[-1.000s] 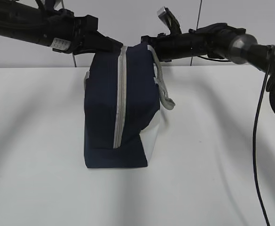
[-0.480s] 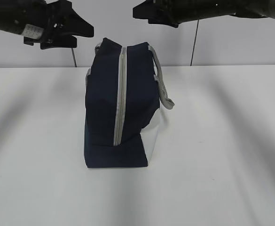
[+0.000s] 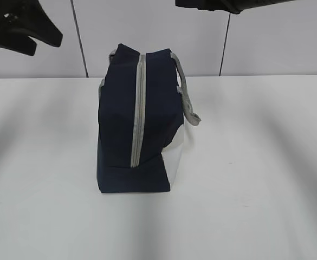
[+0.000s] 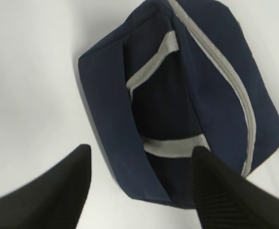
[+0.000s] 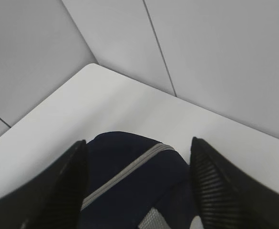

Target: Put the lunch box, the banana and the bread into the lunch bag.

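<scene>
The navy lunch bag (image 3: 139, 119) stands upright on the white table, its grey zipper (image 3: 138, 108) shut along the top and down the front. A grey handle (image 3: 188, 103) hangs over its right side. My left gripper (image 3: 43, 44) hangs open, high and left of the bag. In the left wrist view its jaws (image 4: 141, 149) are spread above the bag (image 4: 177, 95) with nothing between them. My right gripper (image 5: 138, 142) is open above the bag's top (image 5: 129, 181). Only a dark piece of the right arm (image 3: 223, 4) shows at the top edge. The lunch box, banana and bread are out of view.
The white table (image 3: 256, 162) spreads bare on both sides of the bag. A grey panelled wall (image 3: 147, 32) rises right behind it. The table's far corner (image 5: 94, 67) meets the wall in the right wrist view.
Both grippers were at the bag's top a few seconds ago. They have since opened and risen away, the left up and leftward, the right almost out of frame. The bag has stayed put.
</scene>
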`<state>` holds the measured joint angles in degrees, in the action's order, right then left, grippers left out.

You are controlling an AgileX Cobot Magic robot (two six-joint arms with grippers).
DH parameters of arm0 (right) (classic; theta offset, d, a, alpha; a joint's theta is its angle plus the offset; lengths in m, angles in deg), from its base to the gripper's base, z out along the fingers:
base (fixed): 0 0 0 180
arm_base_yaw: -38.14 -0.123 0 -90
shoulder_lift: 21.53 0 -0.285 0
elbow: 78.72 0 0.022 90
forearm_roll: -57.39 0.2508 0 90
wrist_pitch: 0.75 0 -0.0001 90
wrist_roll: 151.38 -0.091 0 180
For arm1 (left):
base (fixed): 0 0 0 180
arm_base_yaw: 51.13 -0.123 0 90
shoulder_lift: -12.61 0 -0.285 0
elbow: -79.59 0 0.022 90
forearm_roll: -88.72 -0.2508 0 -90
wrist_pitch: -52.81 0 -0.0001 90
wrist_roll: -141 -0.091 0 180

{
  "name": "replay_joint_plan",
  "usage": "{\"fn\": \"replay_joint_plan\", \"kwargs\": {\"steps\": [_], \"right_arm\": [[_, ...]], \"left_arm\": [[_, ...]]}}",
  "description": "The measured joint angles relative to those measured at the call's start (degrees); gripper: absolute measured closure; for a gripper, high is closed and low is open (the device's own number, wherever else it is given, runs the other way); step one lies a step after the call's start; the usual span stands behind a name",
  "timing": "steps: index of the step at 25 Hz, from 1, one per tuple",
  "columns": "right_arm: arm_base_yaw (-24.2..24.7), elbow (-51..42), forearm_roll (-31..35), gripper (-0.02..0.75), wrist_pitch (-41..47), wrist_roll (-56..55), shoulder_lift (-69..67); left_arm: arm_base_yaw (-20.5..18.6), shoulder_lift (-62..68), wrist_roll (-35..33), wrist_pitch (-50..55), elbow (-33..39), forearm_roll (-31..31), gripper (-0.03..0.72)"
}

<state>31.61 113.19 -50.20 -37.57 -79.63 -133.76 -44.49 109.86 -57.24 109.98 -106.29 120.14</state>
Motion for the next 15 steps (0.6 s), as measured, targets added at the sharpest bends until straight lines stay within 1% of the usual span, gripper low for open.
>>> {"fn": "replay_joint_plan", "kwargs": {"steps": [2,5,8,12,15], "right_arm": [[-2.1,-5.8,0.2,0.248,4.9,2.2,5.3],[-6.3,-14.4,0.6,0.248,12.5,6.5,12.0],[-11.0,-22.8,1.1,0.248,23.3,12.6,17.5],[-15.5,-33.5,2.1,0.249,37.2,19.5,21.8],[-17.3,-40.1,2.7,0.25,42.8,21.1,22.6]], "left_arm": [[0.0,-2.3,2.1,2.7,0.4,-2.3,0.248],[0.0,-7.0,3.4,3.9,3.0,-3.2,0.269],[0.0,-11.9,4.0,4.2,7.4,-3.3,0.277],[0.0,-18.4,4.1,4.3,14.7,-3.3,0.278],[0.0,-23.8,4.1,4.5,20.0,-3.4,0.279]]}}
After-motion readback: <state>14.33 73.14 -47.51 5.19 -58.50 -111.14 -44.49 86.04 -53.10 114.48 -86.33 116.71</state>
